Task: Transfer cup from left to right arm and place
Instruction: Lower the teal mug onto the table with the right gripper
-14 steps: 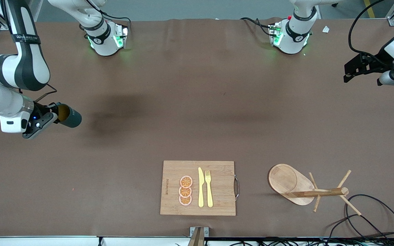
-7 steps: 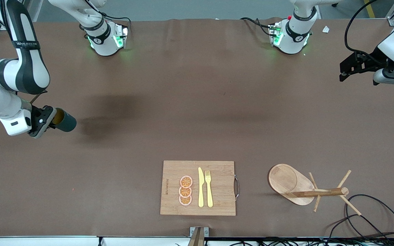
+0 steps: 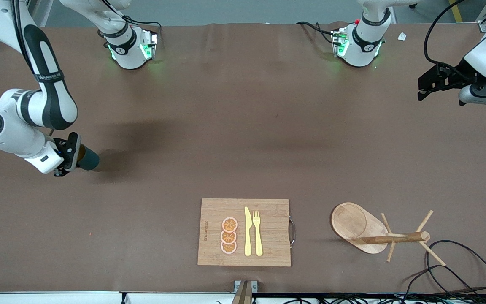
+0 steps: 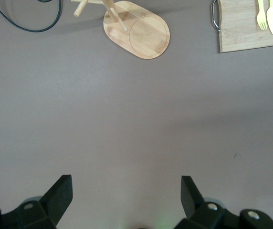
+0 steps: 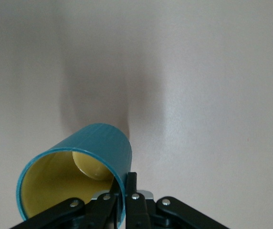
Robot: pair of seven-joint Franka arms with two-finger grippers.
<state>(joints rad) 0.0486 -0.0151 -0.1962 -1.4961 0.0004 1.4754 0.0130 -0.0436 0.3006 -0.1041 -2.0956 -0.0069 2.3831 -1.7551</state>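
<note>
The cup [image 3: 89, 159], dark teal with a yellowish inside, hangs tipped on its side low over the bare table at the right arm's end. My right gripper [image 3: 78, 154] is shut on the cup's rim wall, one finger inside and one outside. The right wrist view shows the cup [image 5: 99, 143] with its mouth toward the camera, pinched by the right gripper [image 5: 125, 185]; its handle is hidden. My left gripper [image 3: 421, 88] waits open over the left arm's end of the table. In the left wrist view, the left gripper [image 4: 126, 184] holds nothing.
A wooden cutting board [image 3: 270, 211] near the front edge carries a yellow knife, a fork and three orange slices. Beside it, toward the left arm's end, stands a wooden peg rack [image 3: 355, 222], also seen as the rack [image 4: 147, 36] from the left wrist. Black cables [image 3: 458, 264] loop at that corner.
The right arm has swung its wrist round and brought the cup lower, close to its shadow on the table. The left gripper has drifted slightly and stayed open.
</note>
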